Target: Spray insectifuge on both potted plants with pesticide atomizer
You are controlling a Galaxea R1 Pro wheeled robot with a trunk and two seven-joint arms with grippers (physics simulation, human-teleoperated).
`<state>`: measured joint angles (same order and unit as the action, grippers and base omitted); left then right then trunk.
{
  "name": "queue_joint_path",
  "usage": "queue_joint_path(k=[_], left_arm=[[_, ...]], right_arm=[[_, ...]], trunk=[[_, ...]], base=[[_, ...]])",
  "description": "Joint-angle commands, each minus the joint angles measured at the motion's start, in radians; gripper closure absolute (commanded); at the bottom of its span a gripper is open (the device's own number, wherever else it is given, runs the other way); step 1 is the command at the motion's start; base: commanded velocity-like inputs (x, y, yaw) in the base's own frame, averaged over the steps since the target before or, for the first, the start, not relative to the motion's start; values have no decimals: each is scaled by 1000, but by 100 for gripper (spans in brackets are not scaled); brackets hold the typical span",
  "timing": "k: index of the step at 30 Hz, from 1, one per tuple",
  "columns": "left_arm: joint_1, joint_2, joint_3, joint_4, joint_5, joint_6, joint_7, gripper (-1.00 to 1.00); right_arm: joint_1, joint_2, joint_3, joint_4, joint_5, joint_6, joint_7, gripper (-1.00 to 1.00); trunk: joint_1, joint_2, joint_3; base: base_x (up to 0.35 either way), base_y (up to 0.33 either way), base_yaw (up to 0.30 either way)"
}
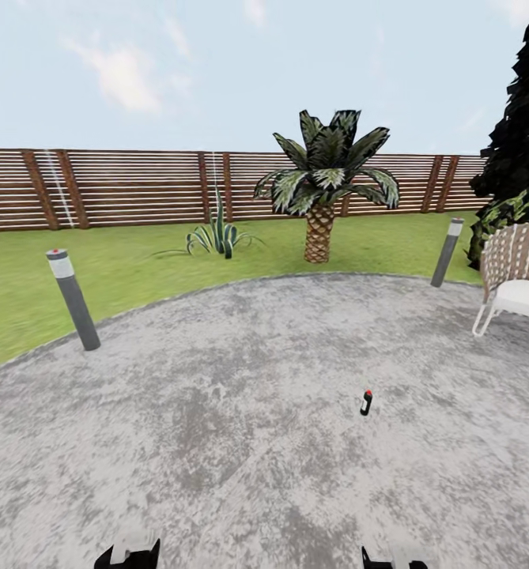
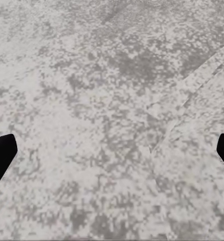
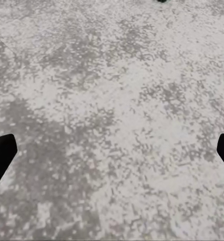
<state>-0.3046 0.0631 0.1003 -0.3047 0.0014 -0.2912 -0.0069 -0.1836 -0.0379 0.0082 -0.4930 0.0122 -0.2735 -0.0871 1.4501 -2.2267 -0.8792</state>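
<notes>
Nearest, seen through the left wrist camera: left gripper [image 2: 112, 155] spread wide, its two black fingertips [image 2: 1, 158] at opposite edges of the frame, nothing between them but mottled grey paving. Same for the right gripper [image 3: 112, 155] in the right wrist camera: black fingertips [image 3: 1, 155] far apart, empty, hanging over the same speckled stone. At the far rim of that picture, a sliver of something dark greenish, too cropped to name.

From the head camera, dark tops of both arms just poking in at the near edge, above the round grey paved patio [image 1: 217, 411].

Further out on the stone, ahead and toward the right arm's side: pesticide atomizer [image 1: 366, 403], a small slim dark bottle with a red tip, standing upright and alone, well apart from both grippers. Too small to tell its label or trigger.

At the patio's left rim, a grey post with a pale band and red-dotted top [image 1: 73, 299], leaning slightly. At the right rim, a second grey post [image 1: 446, 251], and near it a wicker-backed chair with a white seat and white legs [image 1: 517, 273].

Beyond the paving, green lawn [image 1: 122, 269] with a spiky striped-leaf plant [image 1: 217, 233] and a scaly-trunked palm [image 1: 323, 190] rooted straight in the grass. At far right, a tall dark bush [image 1: 521, 134]. Behind it all, a brown slatted fence [image 1: 137, 190] under pale blue sky.
</notes>
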Motion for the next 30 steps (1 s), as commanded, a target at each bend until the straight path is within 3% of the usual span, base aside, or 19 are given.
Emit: queue_joint_path(k=[1,30], left_arm=[[-1,0,2,1,0,-3,-1,-100],[-1,0,2,1,0,-5,-1,-100]], right_arm=[[0,0,1,1,1,-3,-3,-100],[0,1,0,0,-1,-4,-6,-100]], trunk=[[0,0,-1],[0,0,-1]], base=[[337,88,-1],[337,110,0]])
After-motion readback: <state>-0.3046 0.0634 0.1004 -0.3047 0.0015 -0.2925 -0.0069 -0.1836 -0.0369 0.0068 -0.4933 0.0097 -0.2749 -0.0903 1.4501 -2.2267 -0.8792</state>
